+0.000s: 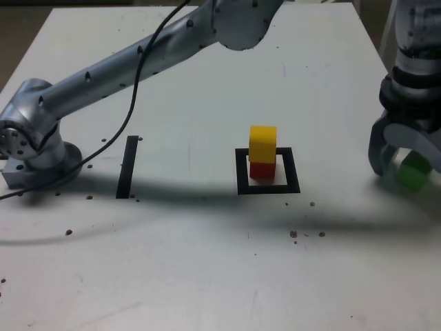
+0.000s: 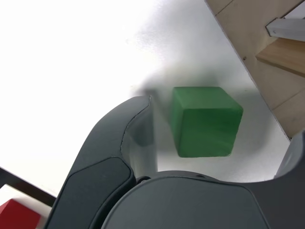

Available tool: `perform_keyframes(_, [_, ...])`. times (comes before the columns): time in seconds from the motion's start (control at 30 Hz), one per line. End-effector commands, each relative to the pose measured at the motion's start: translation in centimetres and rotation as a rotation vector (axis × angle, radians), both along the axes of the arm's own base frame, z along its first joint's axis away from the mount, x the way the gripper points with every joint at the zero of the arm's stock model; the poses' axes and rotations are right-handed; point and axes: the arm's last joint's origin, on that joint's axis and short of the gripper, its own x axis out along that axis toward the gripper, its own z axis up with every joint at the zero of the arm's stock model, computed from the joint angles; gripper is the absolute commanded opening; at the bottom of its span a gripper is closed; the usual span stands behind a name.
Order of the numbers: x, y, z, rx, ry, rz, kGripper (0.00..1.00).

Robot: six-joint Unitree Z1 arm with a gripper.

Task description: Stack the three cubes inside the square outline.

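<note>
Pointing down at the table, the gripper (image 1: 404, 160) straddles the green cube (image 2: 206, 121), jaws spread wide.

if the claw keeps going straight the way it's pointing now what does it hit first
Most likely the green cube. The claw points down at the table with its jaws open on either side of the cube. The cube sits between them, apparently untouched, so it or the tabletop around it comes first; exact depth is unclear.
</note>
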Motion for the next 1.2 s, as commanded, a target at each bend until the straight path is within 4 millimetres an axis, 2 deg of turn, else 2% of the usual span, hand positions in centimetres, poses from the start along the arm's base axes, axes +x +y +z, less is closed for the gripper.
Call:
perform_keyframes(0.0, [0.2, -0.4, 0.5, -0.004, -0.031, -0.008, 0.86])
perform_keyframes(0.17, [0.3, -1.2, 0.3, -0.008, -0.036, -0.017, 0.76])
perform_keyframes(0.4, [0.5, -2.0, 0.2, -0.001, -0.053, -0.015, 0.46])
perform_keyframes(0.53, [0.5, -2.1, 0.2, 0.007, -0.054, -0.013, 0.36])
perform_keyframes(0.87, [0.3, -2.0, 0.1, 0.016, -0.035, -0.009, 0.30])
perform_keyframes(1.17, [0.1, -2.0, 0.5, 0.023, -0.032, -0.004, 0.29])
